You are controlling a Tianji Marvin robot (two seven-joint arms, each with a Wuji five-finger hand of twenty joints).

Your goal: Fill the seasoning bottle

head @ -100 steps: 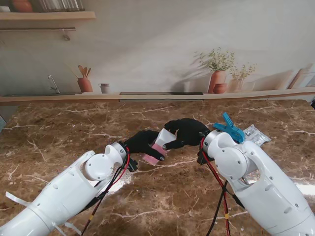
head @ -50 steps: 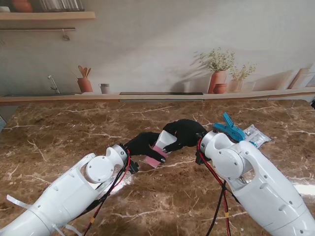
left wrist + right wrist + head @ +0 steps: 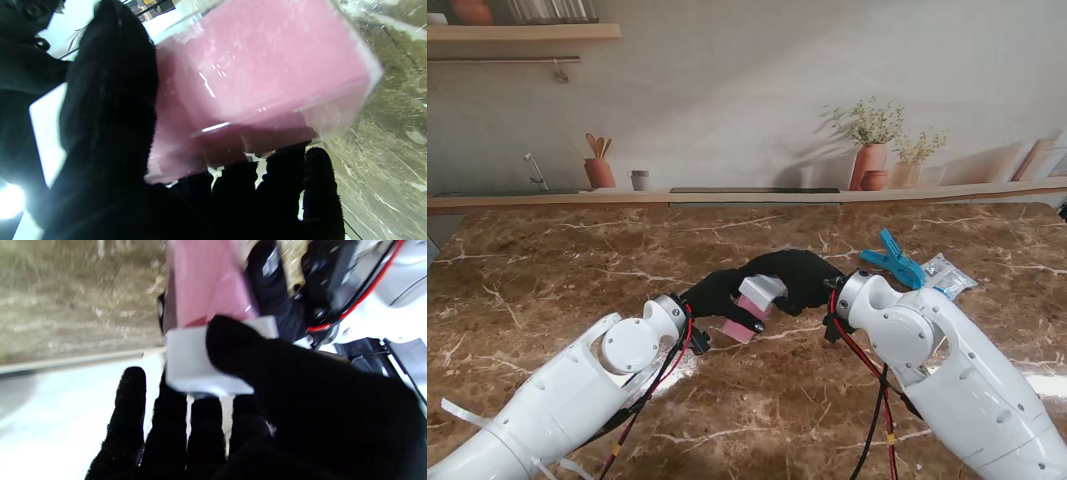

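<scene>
1. Holding the bottle off the table, the left hand has its fingers curled under the clear body and its thumb pressed along one side. The bottle is tilted, its white lid end pointing toward the right hand.
2. Inside the bottle sits a pink filling that takes up most of the clear body, so the filling itself looks largely done, as far as I can judge.
3. At the lid, the right hand has its thumb laid over the white block while the other fingers reach under it, lightly spread. The lid sits right against the bottle's mouth between those fingertips.
4. Whether the lid is being seated or lifted off is hard to tell; the right wrist view is blurred.
5. What is left, in my judgement, is getting the lid fully settled and standing the bottle upright on the marble table.
6. Well away from both sets of fingers, beyond the right wrist, lie a blue clip and a clear packet, untouched.
</scene>
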